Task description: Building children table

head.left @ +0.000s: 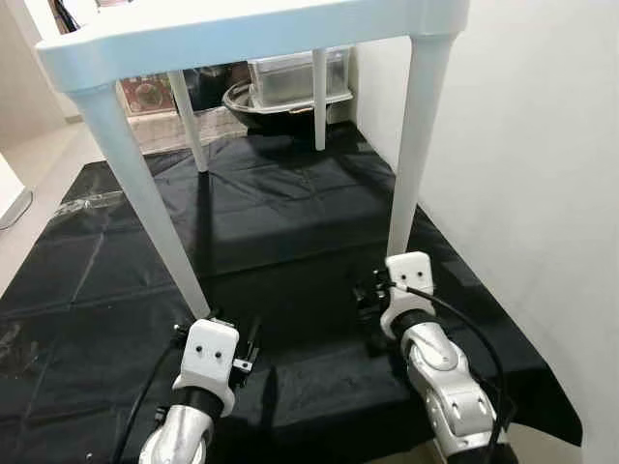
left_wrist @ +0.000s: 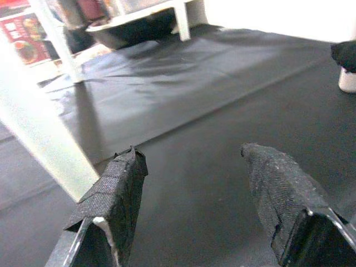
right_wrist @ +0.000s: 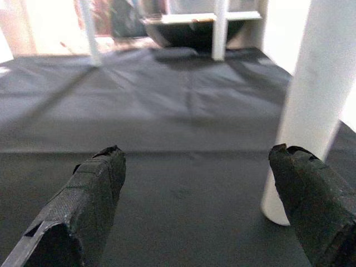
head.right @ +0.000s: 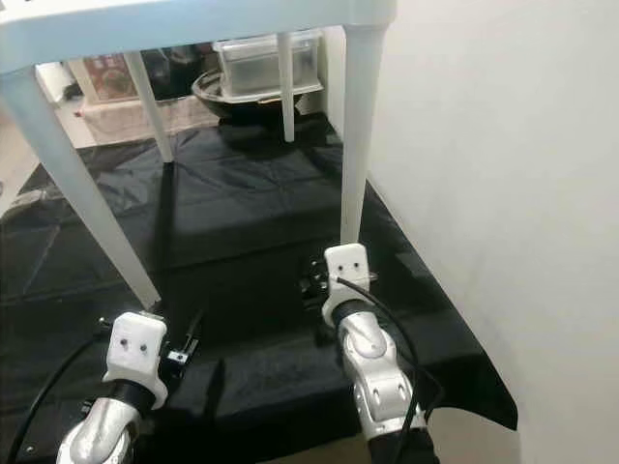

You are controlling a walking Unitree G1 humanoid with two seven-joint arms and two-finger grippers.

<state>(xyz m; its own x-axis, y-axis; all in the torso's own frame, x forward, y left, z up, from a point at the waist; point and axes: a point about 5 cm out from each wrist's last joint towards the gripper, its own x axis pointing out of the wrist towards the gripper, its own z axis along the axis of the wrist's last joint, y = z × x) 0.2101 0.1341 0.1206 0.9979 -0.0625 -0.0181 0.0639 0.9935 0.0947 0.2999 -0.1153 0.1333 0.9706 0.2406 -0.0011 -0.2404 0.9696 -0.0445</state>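
Bright, even indoor light; soft shadows under the table; blurry wrist-view backgrounds.

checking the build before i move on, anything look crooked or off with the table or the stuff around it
Nothing stands out. The white table stands upright on the black sheet with all four legs down. The left gripper and right gripper are open and low by the two near legs, holding nothing. The sheet is creased but flat.

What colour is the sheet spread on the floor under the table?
Black, with visible fold creases. The sheet shows best in the left eye view, beneath the white table.
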